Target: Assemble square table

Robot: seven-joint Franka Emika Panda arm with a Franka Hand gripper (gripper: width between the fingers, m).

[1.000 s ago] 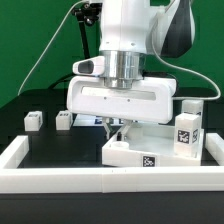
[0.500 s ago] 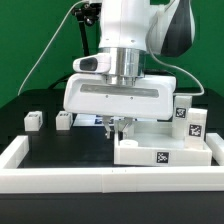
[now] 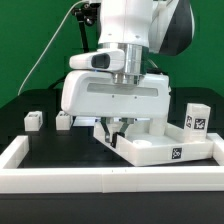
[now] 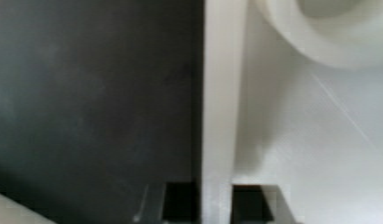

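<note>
The white square top has swivelled, its raised rim clenched in the tool.

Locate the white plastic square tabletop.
The white plastic square tabletop sits at the exterior view's lower right, beside the long white border wall, its rim between the gripper's fingers.

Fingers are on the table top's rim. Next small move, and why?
Probably swing the square top flush against the border wall, without letting go. The fingers pinch its raised rim, and the top lies skewed to the wall, one corner near it. A leg lies loose, unfitted, so the top likely needs bracing first.
</note>
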